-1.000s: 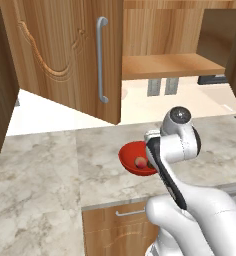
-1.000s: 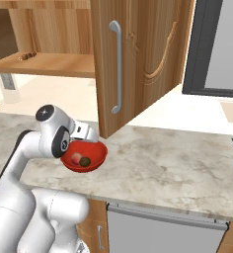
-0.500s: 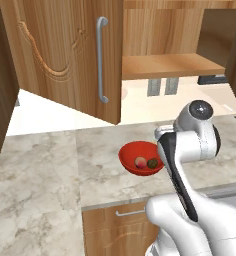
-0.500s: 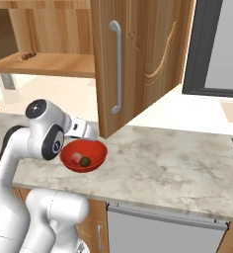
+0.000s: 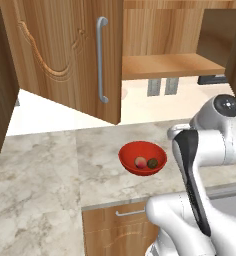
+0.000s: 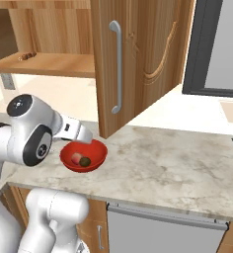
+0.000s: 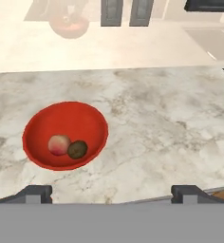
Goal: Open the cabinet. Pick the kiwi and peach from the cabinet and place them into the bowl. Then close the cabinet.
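The red bowl sits on the marble counter with the pinkish peach and the brown kiwi side by side inside it. The wooden cabinet stands open: its left door and right door are swung out, each with a silver bar handle, and the shelf is exposed. My gripper is open and holds nothing; in the hand view it hovers above the counter to the right of the bowl. The white hand is clear of the bowl's rim.
Small brown items lie at the shelf's left end. Two wall outlets sit under the shelf. A dark framed panel rises at the right. Below the counter edge are a wooden drawer and a grey appliance front.
The arm has drawn back from over the bowl and risen, to the right in the left base view, leaving the bowl uncovered with both fruits in it. The jaws stayed open.
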Tool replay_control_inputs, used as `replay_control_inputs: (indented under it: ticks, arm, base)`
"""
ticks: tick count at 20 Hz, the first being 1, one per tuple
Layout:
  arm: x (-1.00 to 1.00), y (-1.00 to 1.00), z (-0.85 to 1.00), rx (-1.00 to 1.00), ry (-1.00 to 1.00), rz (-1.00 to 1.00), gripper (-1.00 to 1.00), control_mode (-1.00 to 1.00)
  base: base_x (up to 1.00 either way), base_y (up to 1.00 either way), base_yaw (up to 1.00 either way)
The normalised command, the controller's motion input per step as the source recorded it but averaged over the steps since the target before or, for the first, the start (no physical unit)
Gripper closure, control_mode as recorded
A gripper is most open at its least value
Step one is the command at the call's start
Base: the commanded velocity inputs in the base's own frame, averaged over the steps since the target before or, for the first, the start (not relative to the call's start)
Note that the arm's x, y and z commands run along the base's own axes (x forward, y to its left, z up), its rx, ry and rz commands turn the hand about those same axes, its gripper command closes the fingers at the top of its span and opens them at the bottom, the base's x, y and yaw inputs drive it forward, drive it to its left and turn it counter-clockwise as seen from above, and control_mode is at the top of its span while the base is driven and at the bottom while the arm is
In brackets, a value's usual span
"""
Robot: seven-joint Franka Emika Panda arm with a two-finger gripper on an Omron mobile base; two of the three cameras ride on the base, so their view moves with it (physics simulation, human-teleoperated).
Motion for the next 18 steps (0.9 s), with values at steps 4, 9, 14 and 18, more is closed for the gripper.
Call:
replay_control_inputs:
  ticks: [4,9,14,18]
  arm:
    - [-0.72,-0.1,0.45,0.02,0.0,-0.03,-1.0,-1.0]
    - [-0.73,-0.21,0.46,0.01,0.0,-0.07,-1.0,-1.0]
    - [-0.75,-0.26,0.28,0.0,0.0,-0.06,-1.0,-1.0]
    - [-0.69,-0.3,0.22,0.0,-0.05,-0.02,-1.0,-1.0]
  base:
    - [0.0,0.0,0.0]
    - [0.0,0.0,0.0]
    - [0.0,0.0,0.0]
    - [0.0,0.0,0.0]
